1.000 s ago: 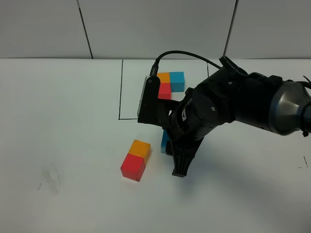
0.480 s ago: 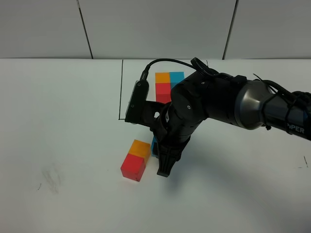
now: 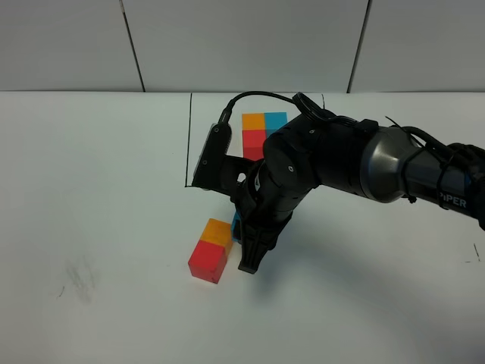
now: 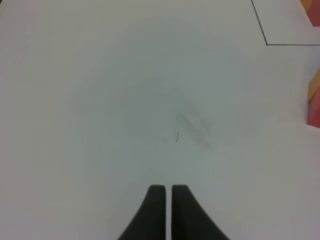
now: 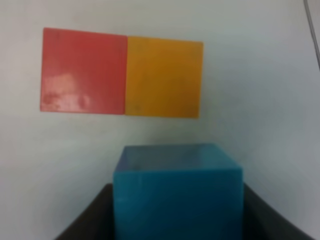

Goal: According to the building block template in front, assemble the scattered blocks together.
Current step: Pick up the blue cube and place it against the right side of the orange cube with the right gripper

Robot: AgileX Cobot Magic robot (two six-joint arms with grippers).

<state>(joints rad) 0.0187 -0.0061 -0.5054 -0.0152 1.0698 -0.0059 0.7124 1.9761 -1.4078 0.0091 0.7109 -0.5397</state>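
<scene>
The building block template (image 3: 259, 129) is an orange, cyan-blue and red L inside a thin black rectangle (image 3: 188, 144) at the back. Of the scattered blocks, the orange cube (image 3: 220, 230) and the red cube (image 3: 207, 260) lie joined in a row in front of the frame; they also show in the right wrist view, orange (image 5: 164, 79) and red (image 5: 83, 71). My right gripper (image 3: 244, 244) is shut on the cyan-blue cube (image 5: 177, 187), holding it right beside the orange cube. My left gripper (image 4: 166, 192) is shut and empty over bare table, out of the exterior view.
The white table (image 3: 91, 189) has a faint smudge (image 3: 79, 277) at the front left. My right arm (image 3: 341, 167) covers part of the frame. The edge of the red and orange pair (image 4: 314, 100) shows in the left wrist view.
My right arm has moved left with the cyan-blue cube, bringing it from apart to close beside the orange cube. The red and orange pair has not moved.
</scene>
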